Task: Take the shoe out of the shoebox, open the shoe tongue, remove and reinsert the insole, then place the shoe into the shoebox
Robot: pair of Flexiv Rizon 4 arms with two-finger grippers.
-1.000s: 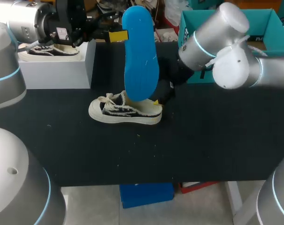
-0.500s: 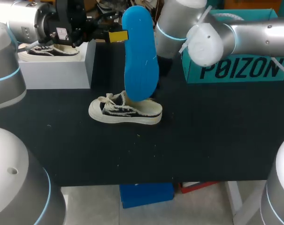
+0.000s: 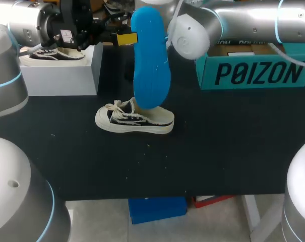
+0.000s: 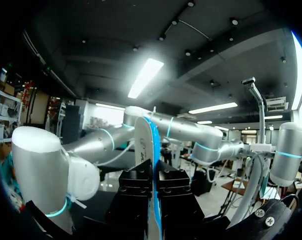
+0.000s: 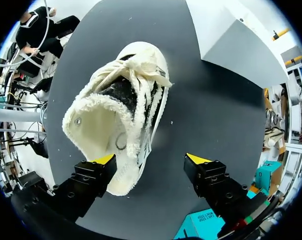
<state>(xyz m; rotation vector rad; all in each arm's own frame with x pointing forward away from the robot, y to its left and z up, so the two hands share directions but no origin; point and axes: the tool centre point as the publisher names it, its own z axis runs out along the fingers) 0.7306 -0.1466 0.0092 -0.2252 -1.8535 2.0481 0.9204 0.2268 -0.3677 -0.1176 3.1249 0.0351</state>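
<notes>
Your shoe [image 3: 134, 120] stands on its sole in the middle of the table [image 3: 218, 161], with open cloth on every side. Your left gripper [image 4: 153, 187] clamps the blue insole [image 3: 150, 58] upright, its lower end in the air well above the shoe. Your right gripper [image 5: 151, 160] hangs above the shoe, fingers spread. The shoebox [image 3: 253, 70] sits at the right rear.

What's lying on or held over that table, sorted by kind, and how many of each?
Shoes: 2, the shoe on the table and a second shoe at the white box
Insoles: 1, the blue insole
Boxes: 2, white box and teal shoebox
Total: 5
</notes>
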